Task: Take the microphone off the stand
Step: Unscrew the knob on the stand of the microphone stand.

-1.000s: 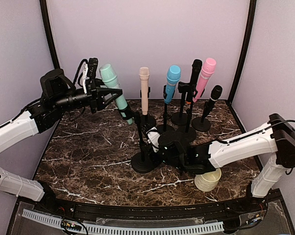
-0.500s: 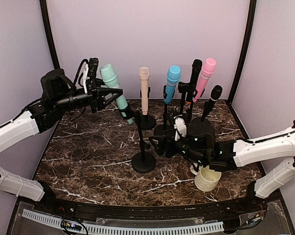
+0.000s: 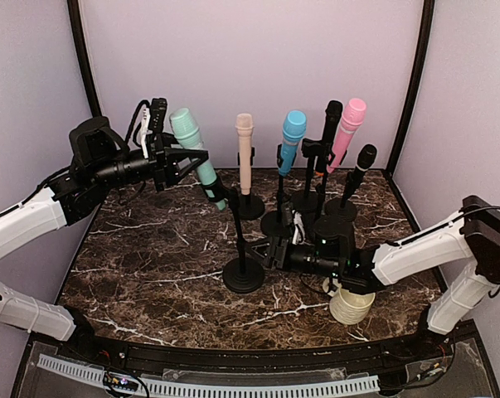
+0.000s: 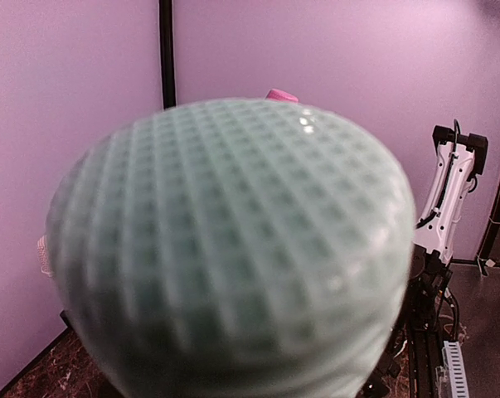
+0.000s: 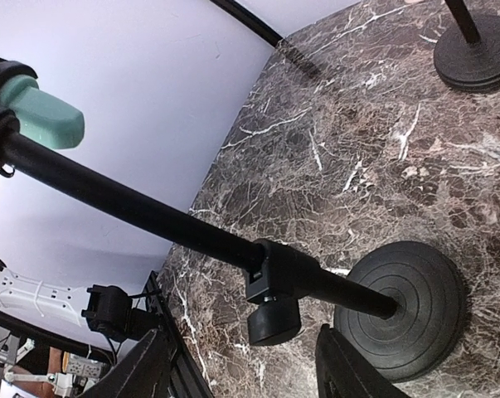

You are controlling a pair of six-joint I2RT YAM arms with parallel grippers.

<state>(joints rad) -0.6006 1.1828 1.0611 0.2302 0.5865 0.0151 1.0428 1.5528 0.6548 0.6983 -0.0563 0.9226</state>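
Note:
A mint-green microphone (image 3: pixel 196 155) leans at the top of a black stand (image 3: pixel 242 274) at mid-table. My left gripper (image 3: pixel 178 159) is shut on its body just under the head. In the left wrist view the mesh head (image 4: pixel 233 249) fills the frame and hides the fingers. The microphone's butt end (image 5: pixel 39 112) pokes out by the stand's clip at the upper left of the right wrist view. My right gripper (image 3: pixel 272 253) is open, low beside the stand's pole (image 5: pixel 150 215). Its fingers (image 5: pixel 154 365) flank the pole's clamp knob (image 5: pixel 274 319) without touching it.
Behind stand several other microphones on stands: beige (image 3: pixel 245 149), blue (image 3: pixel 293 138), black (image 3: pixel 331 118), pink (image 3: pixel 350 123) and a small black one (image 3: pixel 364 160). A cream cup (image 3: pixel 351 305) sits under my right forearm. Purple walls close in the marble table (image 3: pixel 142 257).
My right gripper let go of the stand's pole and opened, swung back to the right, then came back close to the pole. The left arm and microphone have not moved.

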